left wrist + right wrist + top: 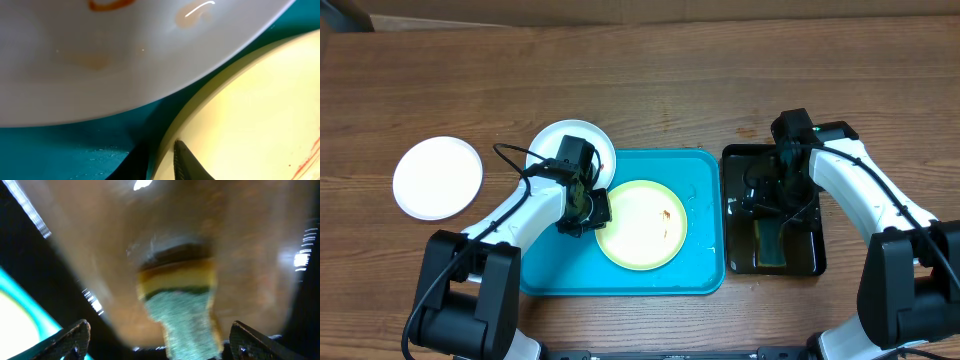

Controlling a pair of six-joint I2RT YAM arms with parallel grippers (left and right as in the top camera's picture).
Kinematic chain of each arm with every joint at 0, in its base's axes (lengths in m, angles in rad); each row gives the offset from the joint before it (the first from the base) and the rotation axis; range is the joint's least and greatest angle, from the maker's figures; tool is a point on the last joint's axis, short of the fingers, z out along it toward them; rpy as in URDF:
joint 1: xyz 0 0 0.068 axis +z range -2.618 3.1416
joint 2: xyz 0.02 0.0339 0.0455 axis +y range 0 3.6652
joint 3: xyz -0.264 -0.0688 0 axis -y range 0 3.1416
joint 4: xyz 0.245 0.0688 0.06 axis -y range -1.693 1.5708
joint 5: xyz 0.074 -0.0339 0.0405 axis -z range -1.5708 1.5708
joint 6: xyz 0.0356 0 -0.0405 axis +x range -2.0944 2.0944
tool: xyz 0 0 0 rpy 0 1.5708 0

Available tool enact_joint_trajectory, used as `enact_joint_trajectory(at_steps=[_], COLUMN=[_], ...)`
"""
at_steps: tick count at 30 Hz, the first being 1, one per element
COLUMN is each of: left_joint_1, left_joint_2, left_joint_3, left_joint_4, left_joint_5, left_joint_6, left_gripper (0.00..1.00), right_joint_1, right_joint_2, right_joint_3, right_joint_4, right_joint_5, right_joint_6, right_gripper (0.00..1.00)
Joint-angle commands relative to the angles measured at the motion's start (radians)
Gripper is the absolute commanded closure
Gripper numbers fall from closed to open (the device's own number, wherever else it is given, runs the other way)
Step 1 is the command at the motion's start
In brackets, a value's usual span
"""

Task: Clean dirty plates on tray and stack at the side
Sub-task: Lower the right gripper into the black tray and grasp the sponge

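Pinches the left rim of the pale yellow plate (642, 224) with the left gripper (161, 162), one finger inside and one outside, flat in the turquoise tray (700, 270). Risks a slip from so shallow a hold on a smooth rim, or a knock against the smeared white plate (555, 140) overlapping the tray's far-left corner, just beside. Hangs the right gripper (162, 340) spread wide and empty over the sponge (180, 305) in the black tray (808, 258); may miss or skew it if closed off-centre.
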Motion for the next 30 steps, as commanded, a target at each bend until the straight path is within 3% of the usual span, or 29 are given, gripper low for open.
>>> enact_joint_trajectory(at_steps=[1,5,8,9,10,11,12,13,14,18,19,21,23,26,30], left_joint_1=[-0.017,-0.020,-0.019,-0.019,-0.019,-0.019,-0.020,-0.020,-0.020,-0.020,-0.020,-0.020,-0.020,-0.020,-0.020], left_joint_2=[0.052,0.052,0.052,0.052,0.052,0.052,0.052,0.052,0.052,0.052,0.052,0.052,0.052,0.052,0.052], left_joint_3=[-0.038,-0.038,-0.038,-0.038,-0.038,-0.038,-0.038,-0.038,-0.038,-0.038,-0.038,-0.038,-0.038,-0.038,-0.038], left_joint_4=[-0.008,-0.007,-0.007,-0.006,-0.007,-0.008,-0.007,-0.007,-0.006,0.003,0.004,0.004,0.004,0.005,0.005], left_joint_5=[-0.033,-0.033,-0.034,-0.034,-0.037,-0.037,-0.037,-0.037,-0.037,-0.037,-0.037,-0.037,-0.037,-0.037,-0.037], left_joint_6=[0.029,0.036,0.036,0.036,0.036,0.036,0.036,0.036,0.036,0.036,0.036,0.036,0.036,0.036,0.036], left_gripper=[0.76,0.73,0.82,0.85,0.88,0.92,0.95,0.96,0.96,0.96,0.96,0.96,0.96,0.96,0.95], right_joint_1=[0.000,0.000,0.000,0.000,0.000,0.000,0.000,0.000,0.000,0.000,0.000,0.000,0.000,0.000,0.000], right_joint_2=[-0.013,-0.013,-0.013,-0.013,-0.013,-0.013,-0.013,-0.013,-0.013,-0.013,-0.013,-0.013,-0.013,-0.013,-0.013], right_joint_3=[-0.034,-0.145,-0.243,-0.269,-0.278,-0.279,-0.278,-0.271,-0.260,-0.188,-0.170,-0.142,-0.137,-0.137,-0.164], right_joint_4=[0.021,0.111,0.230,0.272,0.289,0.299,0.313,0.325,0.328,0.283,0.261,0.208,0.152,0.099,0.050], right_joint_5=[0.099,0.096,0.040,0.032,0.037,0.040,0.039,0.035,0.034,0.031,0.031,0.032,0.031,0.031,0.013], right_joint_6=[0.054,0.054,0.051,0.046,0.045,0.045,0.045,0.045,0.045,0.045,0.045,0.045,0.046,0.046,0.050], right_gripper=[0.09,0.09,0.14,0.20,0.34,0.53,0.80,0.93,0.96,0.96,0.92,0.58,0.34,0.25,0.25])
